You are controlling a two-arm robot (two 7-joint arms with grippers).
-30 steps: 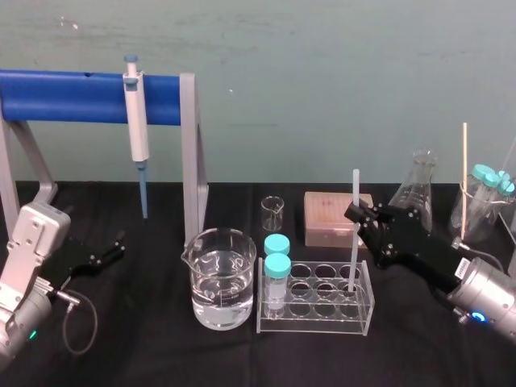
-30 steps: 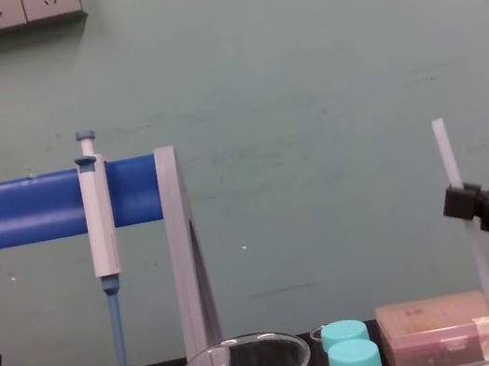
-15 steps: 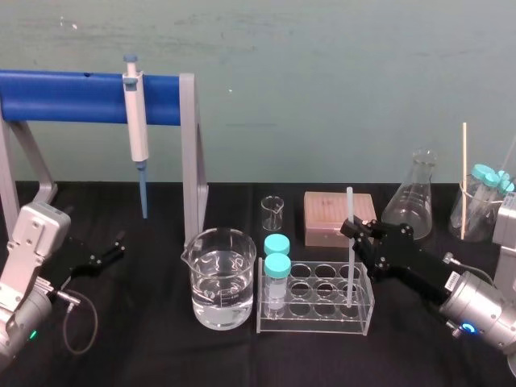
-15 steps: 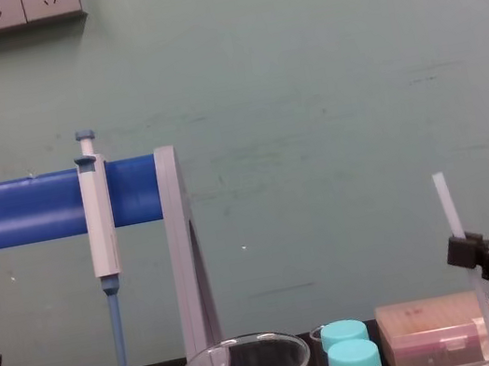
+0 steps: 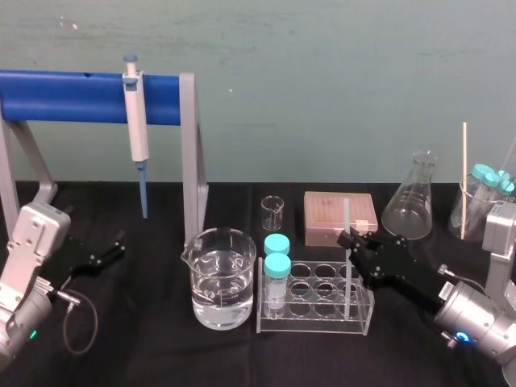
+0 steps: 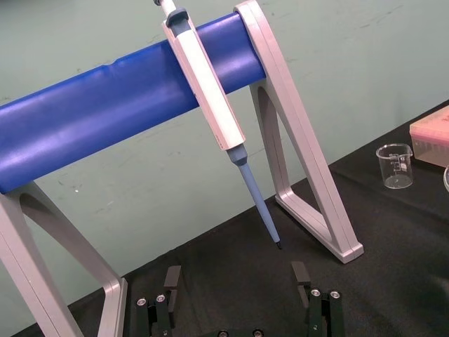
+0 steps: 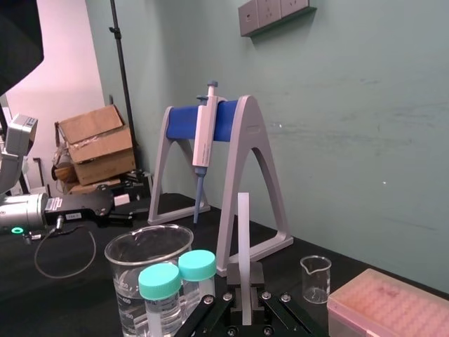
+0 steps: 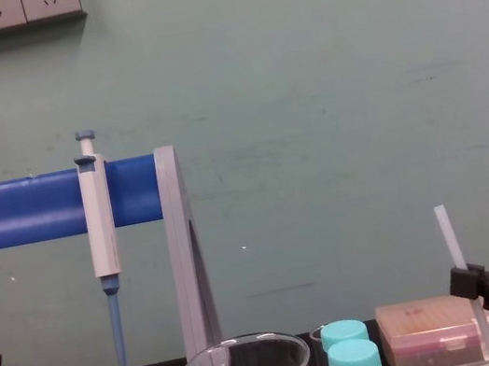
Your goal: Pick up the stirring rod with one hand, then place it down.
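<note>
Head view: right gripper [image 5: 352, 239], clamped on the stirring rod [image 5: 347, 211], sits lower than a second ago. The stirring rod stands upright with its foot in a right-hand well of the clear rack [image 5: 298, 324], so placing is judged nearly done, release outstanding. Left wrist view: left gripper [image 6: 236, 277] parked below the pipette stand [image 6: 302, 161], fingers spread, empty. Right wrist view: capped tubes [image 7: 196, 265] and beaker [image 7: 144, 242] crowd one side, so clear withdrawal looks to lie upward and back.

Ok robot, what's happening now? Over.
Right end effector shut on stirring rod, upright, tip in tube rack. Left end effector open, parked. Capped tubes stand apart.
</note>
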